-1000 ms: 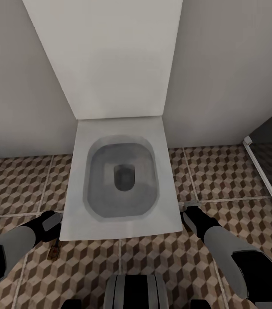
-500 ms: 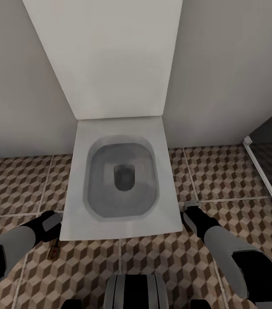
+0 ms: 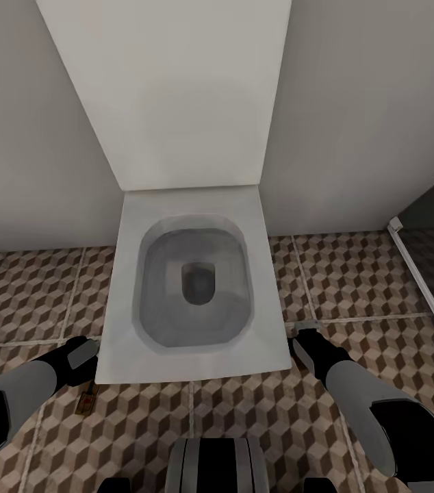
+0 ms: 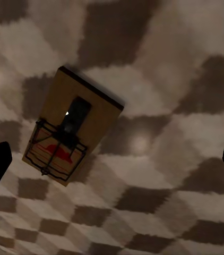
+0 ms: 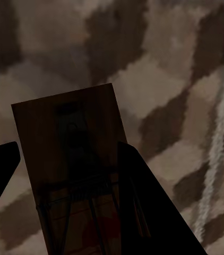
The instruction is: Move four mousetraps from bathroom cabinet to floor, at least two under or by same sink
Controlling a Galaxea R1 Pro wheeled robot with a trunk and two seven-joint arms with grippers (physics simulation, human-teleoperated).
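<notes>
The robot is facing a white toilet (image 3: 193, 287) with both arms reaching down to the bathroom floor (image 3: 354, 274) on either side of it.

The left gripper (image 4: 112, 162) is hanging wide open over the tiles, its two dark fingertips far apart and nothing between them. A mousetrap (image 4: 72, 125) is lying flat on the floor below, off-centre toward one fingertip, its long axis slanting across the line between the fingers. In the head view this same trap (image 3: 87, 399) is lying just off the toilet's near left corner, beside the left arm.

The right gripper (image 5: 69, 159) is gripping a second mousetrap (image 5: 69, 133), fingers pressing on its two long edges, the slab's long axis running along the fingers and its free end pointing at the tiles. It looks close to the floor, so the coming move probably turns on lowering it flat before letting go. No sink is in sight here, which leaves the placement rule in doubt.
</notes>
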